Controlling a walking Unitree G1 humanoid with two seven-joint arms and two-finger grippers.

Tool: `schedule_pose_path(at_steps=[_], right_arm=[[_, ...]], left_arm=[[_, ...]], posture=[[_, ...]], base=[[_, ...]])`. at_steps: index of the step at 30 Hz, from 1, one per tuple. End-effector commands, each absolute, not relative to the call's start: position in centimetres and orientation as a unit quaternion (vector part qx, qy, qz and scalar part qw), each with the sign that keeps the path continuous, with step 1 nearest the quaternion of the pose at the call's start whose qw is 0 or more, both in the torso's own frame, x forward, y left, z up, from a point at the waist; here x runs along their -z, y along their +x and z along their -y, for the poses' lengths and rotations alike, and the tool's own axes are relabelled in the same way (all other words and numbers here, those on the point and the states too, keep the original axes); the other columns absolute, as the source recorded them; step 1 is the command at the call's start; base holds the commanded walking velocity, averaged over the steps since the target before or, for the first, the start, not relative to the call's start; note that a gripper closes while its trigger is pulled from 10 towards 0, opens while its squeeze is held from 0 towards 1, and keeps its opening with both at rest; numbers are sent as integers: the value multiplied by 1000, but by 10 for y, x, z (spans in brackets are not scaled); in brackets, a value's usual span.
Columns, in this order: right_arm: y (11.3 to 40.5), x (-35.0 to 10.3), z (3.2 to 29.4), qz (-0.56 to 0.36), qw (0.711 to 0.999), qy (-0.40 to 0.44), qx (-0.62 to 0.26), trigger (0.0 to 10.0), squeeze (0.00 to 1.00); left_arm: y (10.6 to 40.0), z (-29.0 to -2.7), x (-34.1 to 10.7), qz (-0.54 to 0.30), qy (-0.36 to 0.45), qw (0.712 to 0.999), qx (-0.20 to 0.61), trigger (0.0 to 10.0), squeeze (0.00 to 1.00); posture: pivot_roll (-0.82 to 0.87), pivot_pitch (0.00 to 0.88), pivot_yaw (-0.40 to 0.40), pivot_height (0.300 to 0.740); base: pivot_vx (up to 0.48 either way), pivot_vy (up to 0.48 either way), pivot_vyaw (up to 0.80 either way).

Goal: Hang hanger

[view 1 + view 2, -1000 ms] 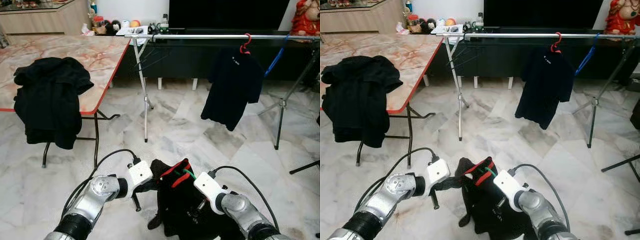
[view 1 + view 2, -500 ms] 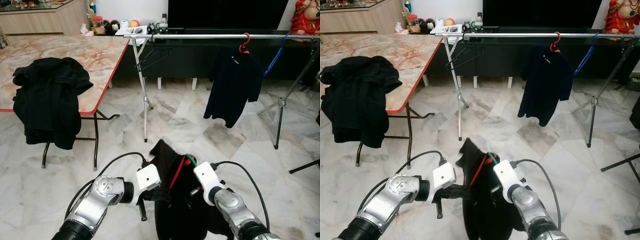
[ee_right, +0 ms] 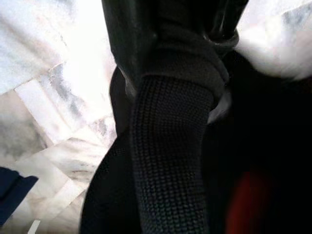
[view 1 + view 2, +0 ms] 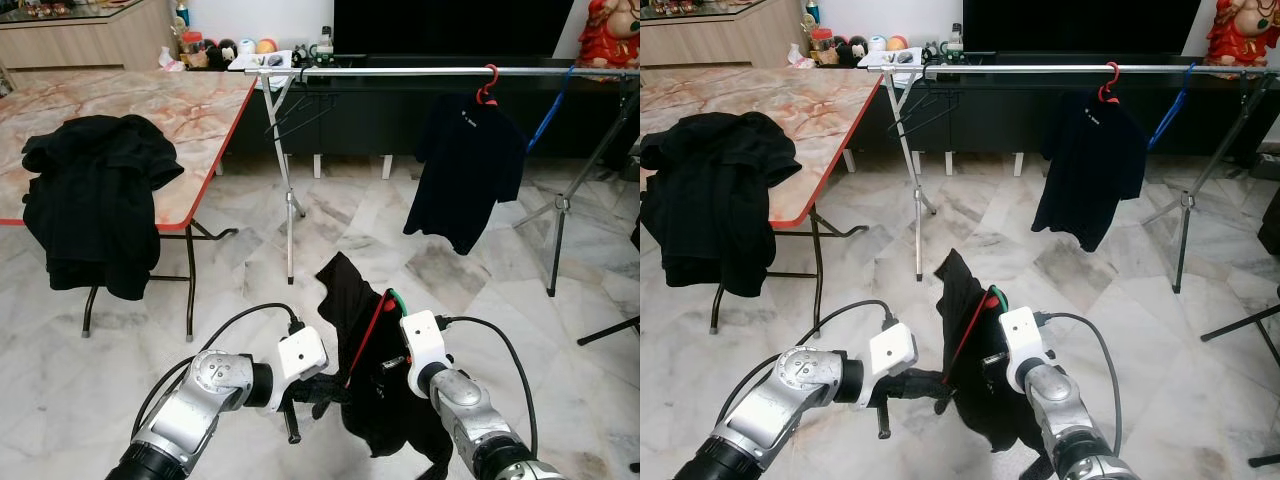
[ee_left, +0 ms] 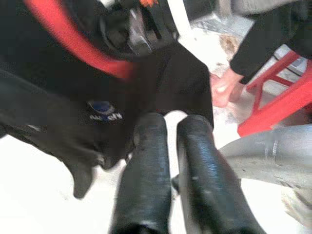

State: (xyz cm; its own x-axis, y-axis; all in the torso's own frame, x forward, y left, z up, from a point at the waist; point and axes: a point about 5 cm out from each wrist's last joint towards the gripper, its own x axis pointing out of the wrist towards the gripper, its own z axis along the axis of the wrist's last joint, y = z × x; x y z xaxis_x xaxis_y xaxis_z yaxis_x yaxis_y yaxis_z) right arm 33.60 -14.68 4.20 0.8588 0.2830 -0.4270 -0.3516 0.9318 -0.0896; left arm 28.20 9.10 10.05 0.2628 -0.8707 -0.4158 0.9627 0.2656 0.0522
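Note:
A black shirt (image 4: pixel 365 340) on a red hanger (image 4: pixel 368 335) with a green hook (image 4: pixel 397 299) hangs low over the floor between my two grippers. My right gripper (image 4: pixel 391 364) is shut on the shirt near its collar, where ribbed cloth (image 3: pixel 170 146) lies over the fingers. My left gripper (image 4: pixel 318 391) is slightly open by the shirt's edge, its fingertips (image 5: pixel 148 127) holding nothing. The metal rail (image 4: pixel 400 72) stands well ahead, with another black shirt (image 4: pixel 468 170) on a red hanger (image 4: pixel 489 90).
A blue hanger (image 4: pixel 550 110) hangs at the rail's right end. The rail's legs (image 4: pixel 288 200) and a tripod stand (image 4: pixel 558 225) rest on the marble floor. A table (image 4: pixel 150 110) with heaped black clothes (image 4: pixel 95 210) is at left. A person's foot (image 5: pixel 222 87) is beside a red stool (image 5: pixel 278 97).
The shirt has been lifted and turned, so the hanger now stands steeply with its hook up. Both grippers moved up and forward; the left one has come in under the shirt.

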Motion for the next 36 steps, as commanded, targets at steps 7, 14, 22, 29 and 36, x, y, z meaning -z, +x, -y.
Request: schedule_pose_path(at_steps=[7,14,22,29,36], right_arm=[[342,-51,144,-188,963,-84,-176,0,0],[335,-46,145,-202,928,-164,-267,0,0],[312,-31,162,-252,830,-270,-418,0,0],[298,-25,166,-284,768,-272,-506,0,0],[288,-23,158,-300,705,-271,-583,0,0]], left_arm=[[280,-97,-103,-159,151,780,586,10000,1000],[286,-112,-106,-162,166,794,562,10000,1000],[282,-131,-99,-172,196,787,558,10000,1000],[284,-136,-76,-180,240,790,534,10000,1000],[277,-134,-75,-176,251,764,568,10000,0]], posture=[[112,90,32,740],[111,89,29,740],[113,81,22,740],[123,65,18,740],[134,53,5,740]], base=[[0,0,0],[0,0,0],[0,0,0],[0,0,0],[0,0,0]])
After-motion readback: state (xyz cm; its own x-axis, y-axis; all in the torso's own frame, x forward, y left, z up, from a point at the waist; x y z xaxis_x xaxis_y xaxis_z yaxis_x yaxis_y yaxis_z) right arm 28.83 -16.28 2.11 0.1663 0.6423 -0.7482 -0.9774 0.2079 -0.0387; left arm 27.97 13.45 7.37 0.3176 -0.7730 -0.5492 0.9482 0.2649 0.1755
